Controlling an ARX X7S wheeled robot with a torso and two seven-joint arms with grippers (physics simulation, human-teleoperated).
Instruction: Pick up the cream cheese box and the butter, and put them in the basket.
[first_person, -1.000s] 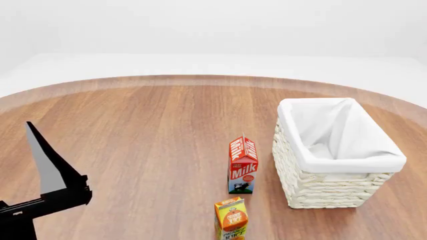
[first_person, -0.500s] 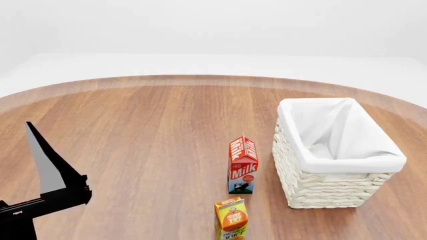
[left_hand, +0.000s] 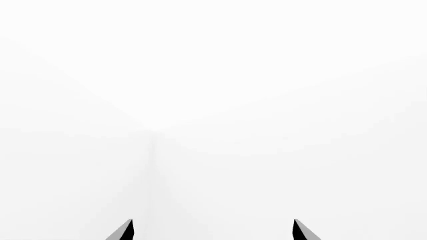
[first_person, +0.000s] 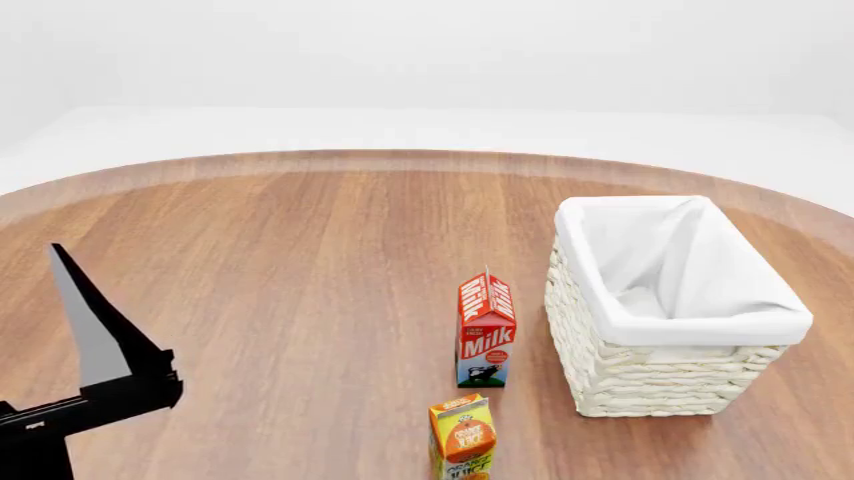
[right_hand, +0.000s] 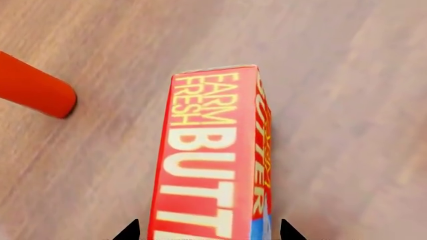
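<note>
Between the two dark tips of the right tool (right_hand: 205, 233), which stand spread at either side of it, the butter (right_hand: 212, 160) lies flat on the wooden surface (right_hand: 347, 100), reaching away from the tool, though whether the tips touch its sides cannot be told; a rounded red object (right_hand: 33, 91) rests on the wood off to one side of the box. The left tool (left_hand: 212, 231) has its tips spread with nothing between them, facing blank white, raised at the near left of the surface in the head view, well apart from the basket (first_person: 667, 375), the milk carton (first_person: 486, 330) just beside the basket and the orange juice carton (first_person: 462, 436) nearer than that; the cream cheese box is in no view.
</note>
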